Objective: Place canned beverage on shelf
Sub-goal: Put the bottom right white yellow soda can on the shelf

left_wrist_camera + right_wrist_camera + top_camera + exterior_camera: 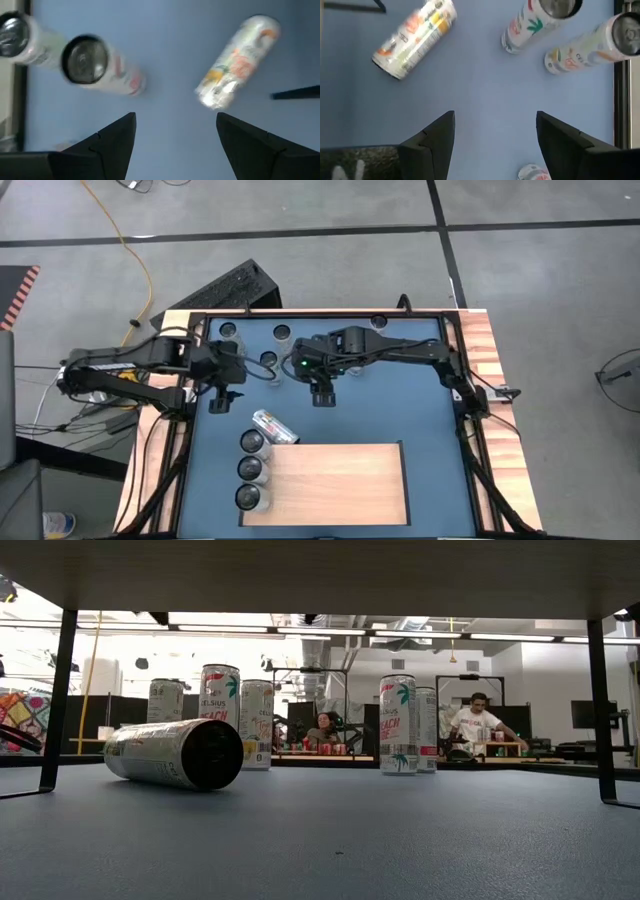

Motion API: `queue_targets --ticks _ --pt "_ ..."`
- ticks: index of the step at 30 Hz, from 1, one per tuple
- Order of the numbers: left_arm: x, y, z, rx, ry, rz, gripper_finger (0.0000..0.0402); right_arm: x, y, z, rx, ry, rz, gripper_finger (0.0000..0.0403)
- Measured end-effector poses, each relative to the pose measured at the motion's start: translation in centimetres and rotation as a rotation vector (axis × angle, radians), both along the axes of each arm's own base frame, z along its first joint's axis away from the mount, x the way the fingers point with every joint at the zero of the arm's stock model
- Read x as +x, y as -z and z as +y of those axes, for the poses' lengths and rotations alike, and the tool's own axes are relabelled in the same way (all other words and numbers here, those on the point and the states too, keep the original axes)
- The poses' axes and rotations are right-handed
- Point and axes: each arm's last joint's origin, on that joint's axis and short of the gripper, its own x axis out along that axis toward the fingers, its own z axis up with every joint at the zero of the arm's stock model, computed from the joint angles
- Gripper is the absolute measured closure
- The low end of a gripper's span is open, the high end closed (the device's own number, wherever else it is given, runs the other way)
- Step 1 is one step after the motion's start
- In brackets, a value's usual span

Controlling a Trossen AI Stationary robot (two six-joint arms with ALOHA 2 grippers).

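While the wooden shelf (335,480) holds three cans, a Celsius can (272,425) lies toppled just off its far-left corner, long axis diagonal. Our right gripper (323,392), fingers apart, hovers about level with the left gripper (220,400), also parted and empty.

Blue table surface (400,410): toppled can (272,425), upright cans, wooden shelf (335,480) bearing three cans.
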Motion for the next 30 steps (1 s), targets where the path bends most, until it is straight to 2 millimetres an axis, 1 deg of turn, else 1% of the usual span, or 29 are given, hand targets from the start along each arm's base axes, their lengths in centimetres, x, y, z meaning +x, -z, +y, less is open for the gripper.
queue_targets --ticks 2,3,8,13,17,20,26,30 --pt "0.2 0.7 0.2 0.026 0.008 0.014 0.0141 0.0 0.1 0.0 -0.013 -0.020 0.003 0.0148" --pt "0.2 1.1 0.2 0.030 0.021 0.036 0.0141 -0.1 -0.3 0.0 -0.018 -0.030 -0.008 0.0148" --pt "0.0 2.8 0.0 0.023 0.154 0.129 0.0141 -0.4 -0.5 0.0 -0.040 -0.074 0.004 0.0148" --pt "-0.2 3.7 0.0 0.047 0.229 0.172 0.0141 -0.7 -0.4 0.0 -0.052 -0.106 0.045 0.0148" --pt "0.2 3.5 -0.1 0.028 0.286 0.120 0.0141 -1.0 -0.2 0.1 -0.035 -0.153 0.083 0.0148" --pt "0.6 3.3 -0.1 0.028 0.291 0.076 0.0141 -1.2 -0.2 0.2 -0.020 -0.183 0.102 0.0148" --pt "1.3 3.1 -0.3 -0.035 0.300 0.004 0.0141 -1.7 -0.6 0.0 -0.014 -0.164 0.106 0.0148" --pt "1.4 3.0 -0.3 -0.028 0.320 -0.010 0.0141 -1.6 -0.5 -0.1 -0.002 -0.133 0.104 0.0148"
